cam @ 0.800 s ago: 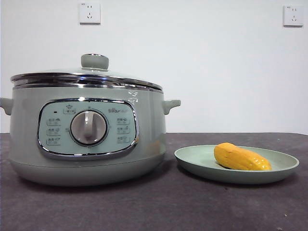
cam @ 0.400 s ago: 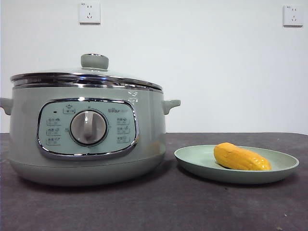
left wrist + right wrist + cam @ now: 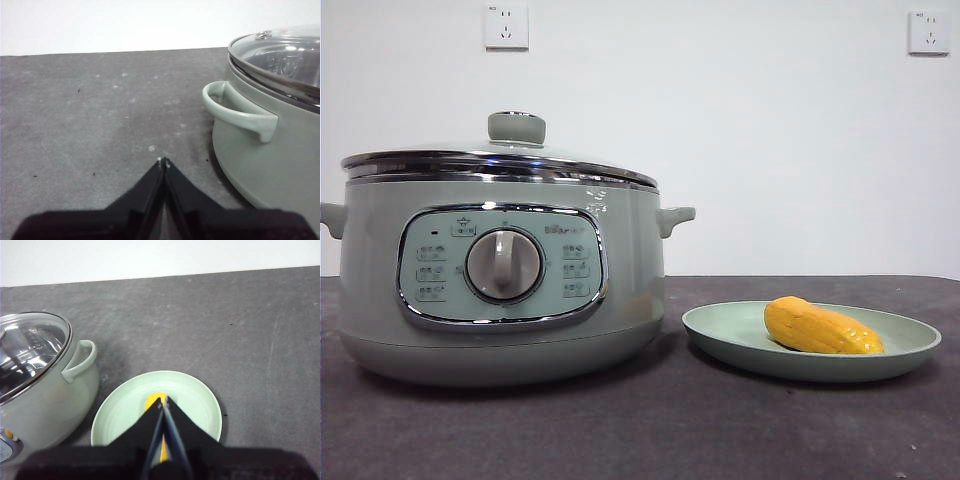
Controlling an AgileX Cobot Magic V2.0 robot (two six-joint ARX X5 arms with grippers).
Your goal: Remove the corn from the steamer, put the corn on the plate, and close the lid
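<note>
Nothing has shifted over the last second: the corn (image 3: 822,327) lies on the plate (image 3: 720,335) at lower right, and the lid (image 3: 500,160) sits flush on the steamer (image 3: 500,300) at left. The left gripper (image 3: 163,161) and right gripper (image 3: 163,400) both have jaws pressed together and empty, so the task looks complete.
</note>
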